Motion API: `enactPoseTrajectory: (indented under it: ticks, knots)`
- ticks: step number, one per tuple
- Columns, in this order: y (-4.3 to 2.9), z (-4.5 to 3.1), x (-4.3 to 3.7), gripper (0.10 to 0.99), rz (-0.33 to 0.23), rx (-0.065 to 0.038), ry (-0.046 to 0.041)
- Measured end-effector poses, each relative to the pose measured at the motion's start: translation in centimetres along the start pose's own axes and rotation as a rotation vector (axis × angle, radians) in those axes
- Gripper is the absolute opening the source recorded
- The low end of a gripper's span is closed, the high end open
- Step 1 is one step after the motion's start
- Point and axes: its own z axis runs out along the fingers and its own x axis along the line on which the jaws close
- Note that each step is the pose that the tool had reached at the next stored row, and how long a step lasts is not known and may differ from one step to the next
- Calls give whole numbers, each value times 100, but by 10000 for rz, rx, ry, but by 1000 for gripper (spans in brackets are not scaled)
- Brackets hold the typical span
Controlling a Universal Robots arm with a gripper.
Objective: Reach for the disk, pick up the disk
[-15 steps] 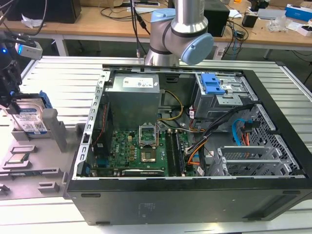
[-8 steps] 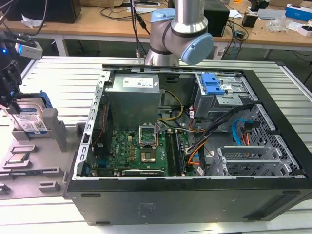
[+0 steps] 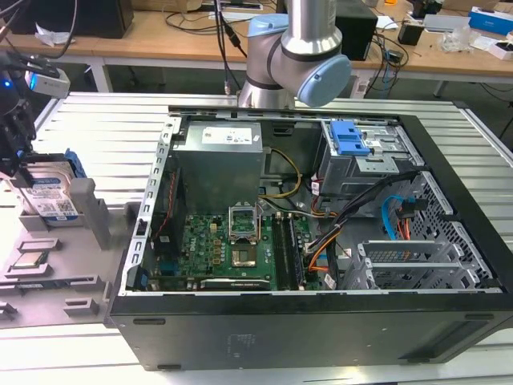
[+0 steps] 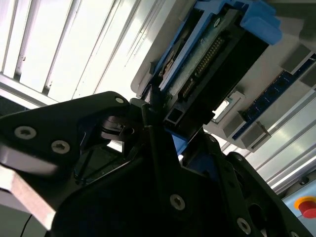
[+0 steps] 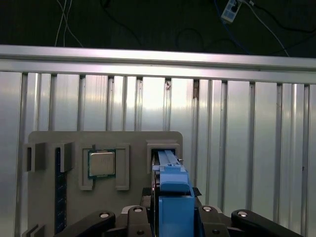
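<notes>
The disk (image 3: 48, 196) stands on edge in a slot of the grey holder (image 3: 94, 212) at the exterior view's far left, its white-and-blue label facing out and its blue frame along the rim. My gripper (image 3: 18, 164) comes down onto its upper end. In the first wrist view the disk's blue frame (image 5: 175, 197) runs from the holder's slot straight up between the black fingers (image 5: 134, 217), which press against both its sides. The second wrist view shows the disk's connector end (image 4: 207, 59) held against a thin black finger (image 4: 150, 121). The gripper is shut on the disk.
A square silver CPU chip (image 5: 101, 164) lies in a pocket of the grey holder (image 5: 49, 143), close beside the disk. To the exterior view's right stands an open black computer case (image 3: 321, 337), with the arm's base (image 3: 296, 48) behind it. All sit on a ribbed metal table (image 3: 96, 128).
</notes>
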Motion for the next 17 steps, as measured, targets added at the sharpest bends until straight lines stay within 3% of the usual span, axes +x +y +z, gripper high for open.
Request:
enactPoseTrajectory:
  ticks: [3,7,17]
  knots:
    - [-1,-5,0,365,0,5,-2]
    - [1,-65,0,365,0,2,0]
    - [9,-298,-2,365,-1,1,0]
